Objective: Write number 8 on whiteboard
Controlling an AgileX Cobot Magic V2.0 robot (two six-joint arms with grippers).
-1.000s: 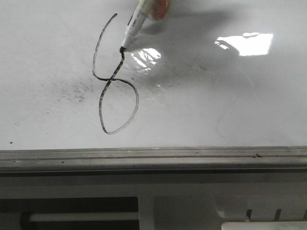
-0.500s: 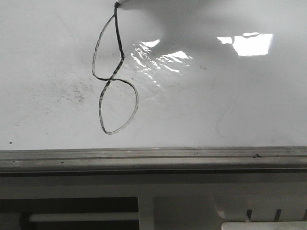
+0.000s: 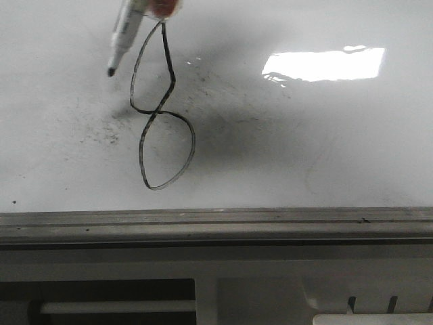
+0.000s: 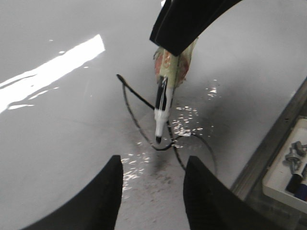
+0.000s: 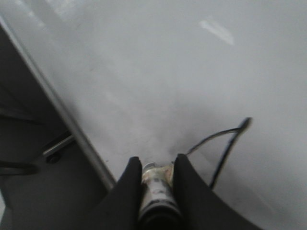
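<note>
While marker hovers — smudges beside.

A robot test bench in a lab; a glossy whiteboard lies flat with a grey metal rail; spare markers in a tray.

Glossy whiteboard with bright reflection streak, thin black number 8 drawn on it, white marker held tip-down by a black gripper, tip just above the figure, left gripper fingers apart, nothing between them, tray of pens beyond the grey edge rail
</note>
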